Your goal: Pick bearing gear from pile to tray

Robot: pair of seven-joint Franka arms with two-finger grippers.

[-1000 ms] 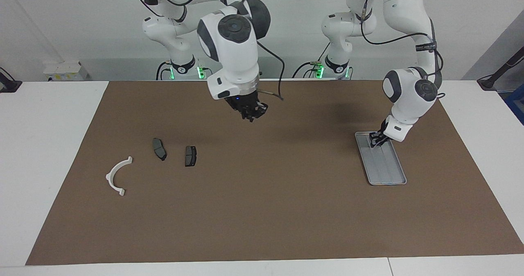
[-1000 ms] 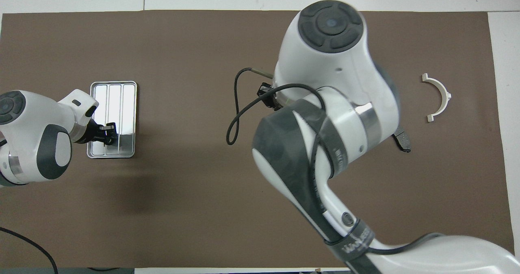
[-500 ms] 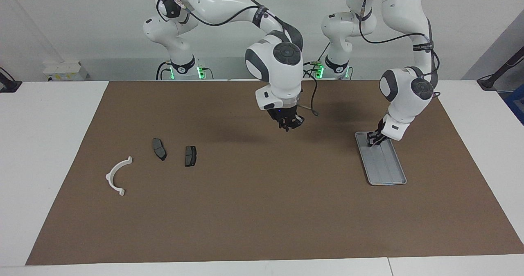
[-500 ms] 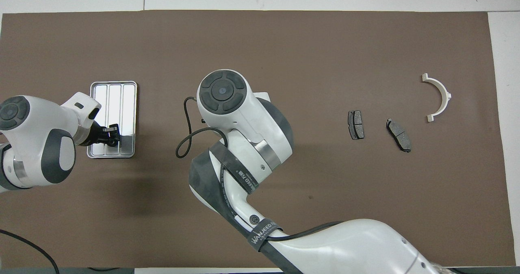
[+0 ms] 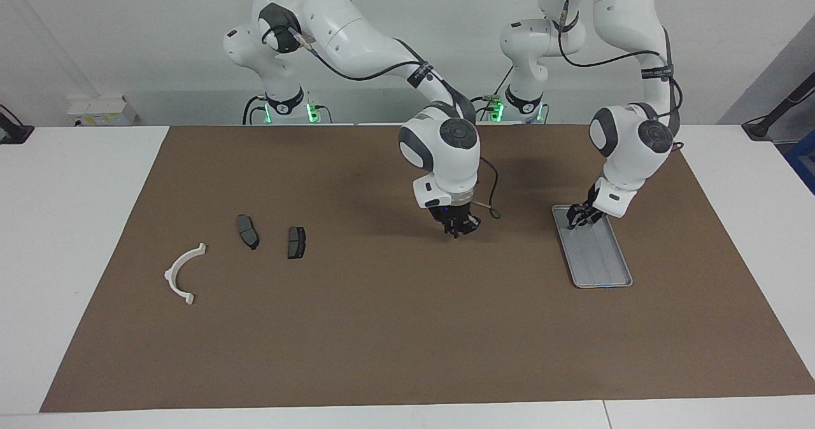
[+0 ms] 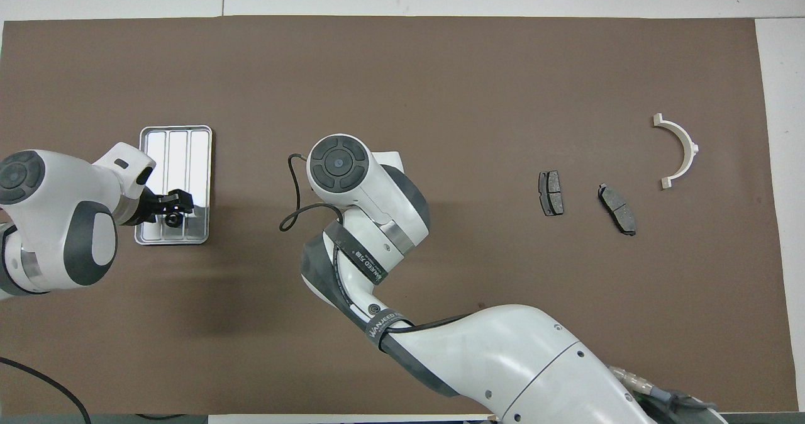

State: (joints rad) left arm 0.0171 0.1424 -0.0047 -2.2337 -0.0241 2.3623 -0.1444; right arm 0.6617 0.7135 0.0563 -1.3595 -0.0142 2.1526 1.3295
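At the left arm's end of the table, the placing step looks to be finishing. The left gripper [image 6: 168, 204] sits low over the end of the tray [image 6: 176, 136] nearer the robots. Its fingers stand apart with nothing between them. Just beside the fingertips a small black ring [image 6: 173, 221], which fits the bearing gear, lies free on the tray floor. Whether the fingertips touch the tray cannot be made out. The left arm comes down from its base with the wrist bent over, so the gripper points straight down over the tray's short rim.

The right gripper [image 5: 460, 226] hangs low over bare brown mat [image 5: 395, 327] about midway along the table, between the tray and what remains of the pile. Its fingers are slightly apart. Whether a small piece is pinched in them cannot be told, and in the overhead view the arm's own wrist hides them. The right arm is stretched well out from its base, with the wrist pointing almost straight down.

Toward the right arm's end lie two dark brake pads [image 5: 248, 232] [image 5: 296, 242] and a white half-ring bracket [image 5: 184, 273], all apart from one another. No other round piece shows among them.

Next, the left gripper would probably need to lift straight up off the tray without nudging the ring. The right arm should keep clear of it.
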